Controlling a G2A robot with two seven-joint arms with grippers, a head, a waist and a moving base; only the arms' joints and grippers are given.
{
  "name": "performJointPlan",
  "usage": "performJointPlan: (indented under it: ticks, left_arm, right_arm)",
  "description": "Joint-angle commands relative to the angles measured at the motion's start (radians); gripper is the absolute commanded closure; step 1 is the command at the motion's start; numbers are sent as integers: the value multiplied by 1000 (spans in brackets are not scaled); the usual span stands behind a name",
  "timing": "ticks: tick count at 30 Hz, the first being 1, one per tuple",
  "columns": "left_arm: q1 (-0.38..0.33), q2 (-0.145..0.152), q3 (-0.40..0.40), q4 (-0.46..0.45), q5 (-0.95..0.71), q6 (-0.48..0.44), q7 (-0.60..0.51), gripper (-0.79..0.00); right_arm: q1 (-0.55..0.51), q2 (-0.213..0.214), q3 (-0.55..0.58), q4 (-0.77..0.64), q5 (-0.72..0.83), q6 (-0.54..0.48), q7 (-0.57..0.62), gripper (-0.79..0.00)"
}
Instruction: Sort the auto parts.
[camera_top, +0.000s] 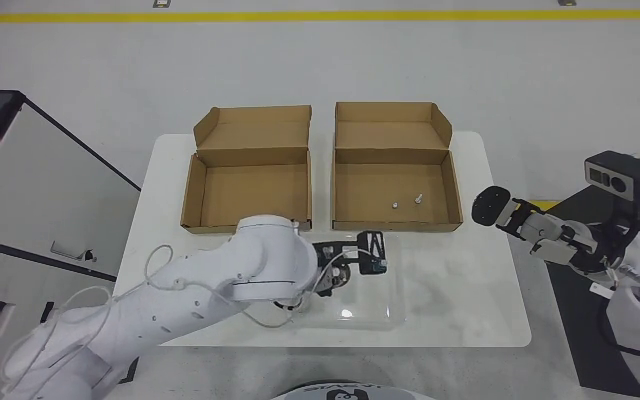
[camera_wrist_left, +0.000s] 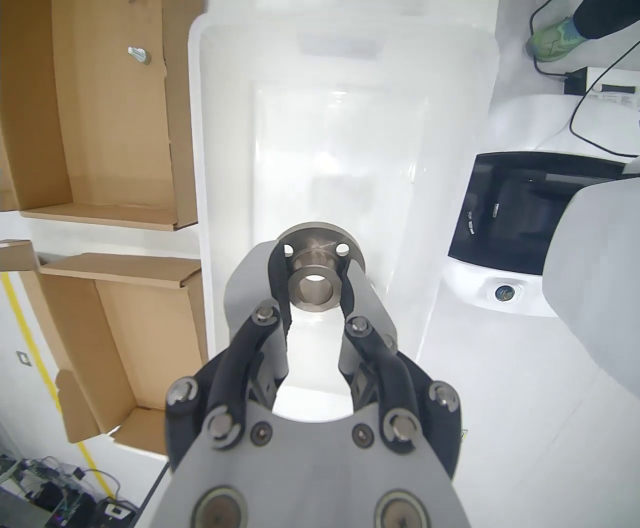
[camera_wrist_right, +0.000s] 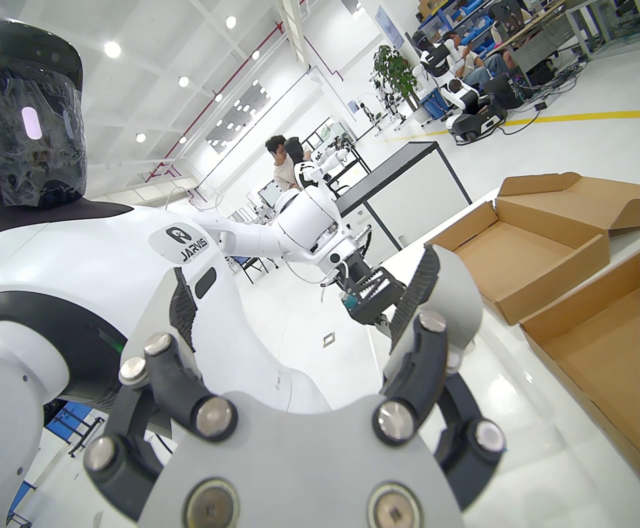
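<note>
Metal flanged bushing (camera_wrist_left: 314, 287) clamped in left gripper (camera_wrist_left: 315, 272) above clear plastic tray (camera_wrist_left: 225, 150); right gripper (camera_wrist_right: 305, 285) spread wide, empty, at table's (camera_top: 480, 300) right edge.

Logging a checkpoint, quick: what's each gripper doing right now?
Left gripper: shut on the metal flanged bushing.
Right gripper: open, holding nothing.

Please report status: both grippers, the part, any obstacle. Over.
Left gripper shut on grey metal flanged bushing, over clear plastic tray. Right gripper open, empty, at white table's edge. No obstacle seen toward brown cardboard boxes.
</note>
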Motion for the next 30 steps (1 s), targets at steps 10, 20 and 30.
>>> performJointPlan:
  ticks: [10,20,30]
  left_arm:
    - [133,51,-203,18,-208,-149,251,0]
    - [300,94,-388,73,-396,-371,523,0]
    - [405,112,-479,123,-505,-527,710,0]
  right_arm:
    - [0,0,0,0,0,0,0,-785]
    - [0,0,0,0,0,0,0,-785]
    - [0,0,0,0,0,0,0,-785]
